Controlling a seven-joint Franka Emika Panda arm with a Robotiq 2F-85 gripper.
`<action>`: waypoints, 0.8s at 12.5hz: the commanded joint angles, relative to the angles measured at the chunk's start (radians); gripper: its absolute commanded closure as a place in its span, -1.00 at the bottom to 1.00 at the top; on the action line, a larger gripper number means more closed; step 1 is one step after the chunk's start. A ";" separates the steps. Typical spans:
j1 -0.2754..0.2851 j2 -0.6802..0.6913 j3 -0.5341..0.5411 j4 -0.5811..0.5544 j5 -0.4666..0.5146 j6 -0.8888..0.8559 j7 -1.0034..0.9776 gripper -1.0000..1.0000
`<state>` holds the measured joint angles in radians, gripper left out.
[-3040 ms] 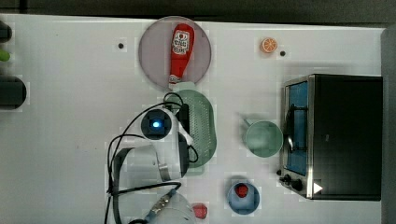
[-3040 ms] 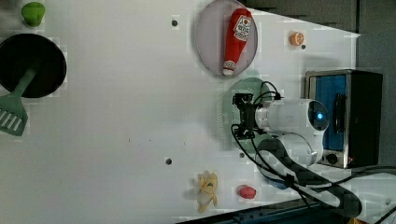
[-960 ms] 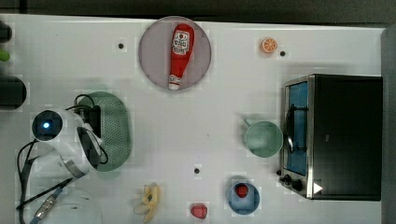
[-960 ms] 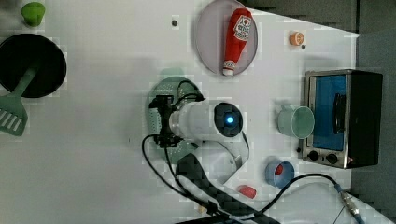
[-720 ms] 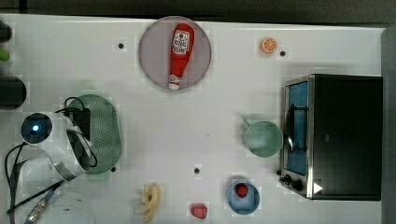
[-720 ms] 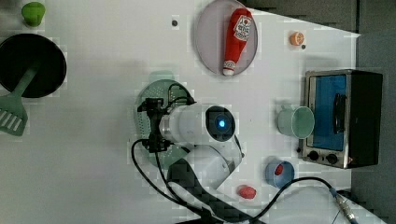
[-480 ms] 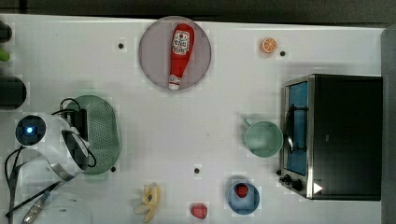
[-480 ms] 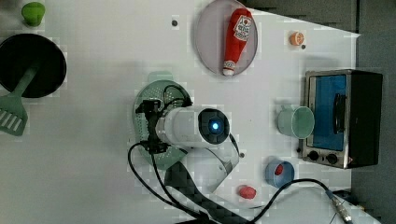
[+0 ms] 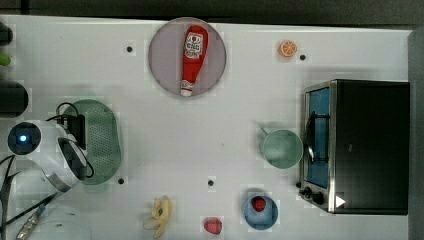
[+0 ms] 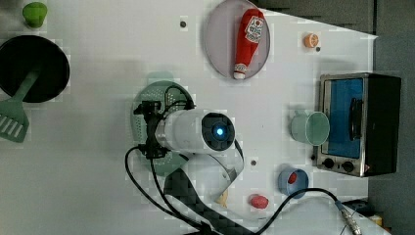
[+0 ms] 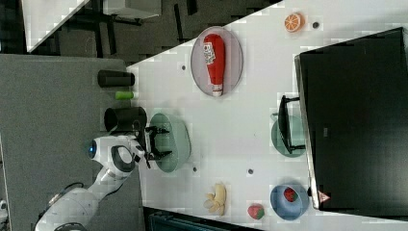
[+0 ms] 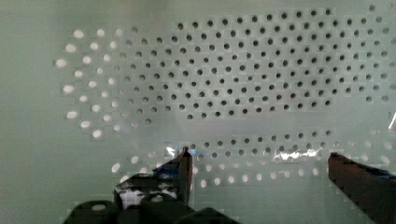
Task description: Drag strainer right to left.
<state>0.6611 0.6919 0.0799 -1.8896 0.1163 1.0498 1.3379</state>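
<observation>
Gripper [image 11: 155, 142] gapes wide above the strainer [image 9: 102, 145] on the white table [image 9: 165, 135], beside dark flooring [image 11: 53, 120].

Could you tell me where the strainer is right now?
The strainer lies at the top view's left, under the open hand, below-left of the plate.

Clutter on the white table [image 9: 150, 125]

A red ketchup bottle [image 9: 192, 55] lies on a grey-lilac plate [image 9: 162, 50]; an orange slice [image 9: 287, 48] sits near the top view's right. A green mug [image 9: 282, 148] stands just beside the toaster oven [image 9: 367, 145], with a blue bowl [image 9: 265, 216] holding a strawberry, a loose strawberry [image 9: 213, 226] and a banana [image 9: 161, 214] nearby
</observation>
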 commanded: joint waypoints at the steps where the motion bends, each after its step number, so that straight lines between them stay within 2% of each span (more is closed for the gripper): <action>1: 0.008 -0.019 -0.012 0.001 -0.005 -0.015 0.064 -1.00; 3: 0.008 -0.053 -0.028 -0.002 -0.027 -0.055 -0.002 -1.00; 5: 0.007 -0.133 -0.062 -0.008 -0.030 -0.183 -0.134 -1.00; 10: 0.001 -0.420 -0.201 -0.013 -0.032 -0.429 -0.575 -1.00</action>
<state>0.7012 0.3799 -0.0731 -1.9561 0.0699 0.6128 0.9536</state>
